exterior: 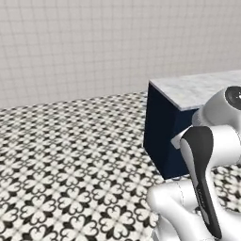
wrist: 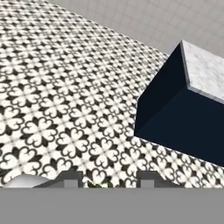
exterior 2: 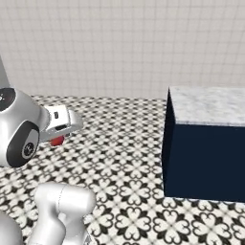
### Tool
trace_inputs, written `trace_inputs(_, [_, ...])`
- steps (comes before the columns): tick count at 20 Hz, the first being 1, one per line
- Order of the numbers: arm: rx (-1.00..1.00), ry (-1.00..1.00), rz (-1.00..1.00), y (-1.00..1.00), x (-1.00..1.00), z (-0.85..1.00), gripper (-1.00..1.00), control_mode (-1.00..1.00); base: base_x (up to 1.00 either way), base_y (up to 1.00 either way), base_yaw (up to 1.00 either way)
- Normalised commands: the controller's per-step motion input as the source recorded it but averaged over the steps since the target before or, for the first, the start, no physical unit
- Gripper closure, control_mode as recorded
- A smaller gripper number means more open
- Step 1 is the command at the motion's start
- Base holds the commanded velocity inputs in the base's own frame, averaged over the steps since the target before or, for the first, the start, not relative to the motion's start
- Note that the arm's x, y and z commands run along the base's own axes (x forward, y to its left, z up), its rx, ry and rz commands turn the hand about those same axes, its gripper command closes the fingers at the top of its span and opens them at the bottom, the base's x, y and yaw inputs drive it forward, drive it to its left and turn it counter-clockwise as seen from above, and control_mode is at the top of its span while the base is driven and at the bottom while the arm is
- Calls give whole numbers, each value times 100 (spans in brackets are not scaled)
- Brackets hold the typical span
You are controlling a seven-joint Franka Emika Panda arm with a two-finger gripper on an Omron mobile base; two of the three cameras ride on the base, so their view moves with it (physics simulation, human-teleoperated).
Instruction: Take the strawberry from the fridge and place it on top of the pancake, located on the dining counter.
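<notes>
1. Patterned black-and-white floor tiles (exterior: 70, 160) are spreading beneath a pale tiled wall (exterior 2: 119, 43).
2. The strawberry (exterior 2: 58, 140) is showing as a red spot tucked under the end effector (exterior 2: 60, 136), touching it.
3. The end effector is actually gripping the strawberry; its fingertips (wrist: 72, 178) are standing apart in the hand view.
4. The marble-topped table (exterior 2: 206, 105) on its navy base is sitting well apart, to the right.

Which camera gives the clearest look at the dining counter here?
The right base view: the dining counter shows its marble top and two navy sides almost square-on, with nothing in front. The left base view has it partly hidden behind the arm. The hand view shows it tilted and cut off at the right edge.
</notes>
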Motion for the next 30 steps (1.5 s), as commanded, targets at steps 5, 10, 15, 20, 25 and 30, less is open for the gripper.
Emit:
trace_inputs(5, [0,0,0,0,0,0,100,100,100,-5,-7])
trace_inputs(10, [0,0,0,0,0,0,100,100,100,-5,-7])
trace_inputs(15, [0,0,0,0,0,0,100,100,100,-7,-9])
trace_inputs(20, [0,0,0,0,0,0,100,100,100,-8,-15])
trace_inputs(25, [0,0,0,0,0,0,100,100,99,-3,-46])
trace_inputs(30, [0,0,0,0,0,0,100,100,91,0,-57])
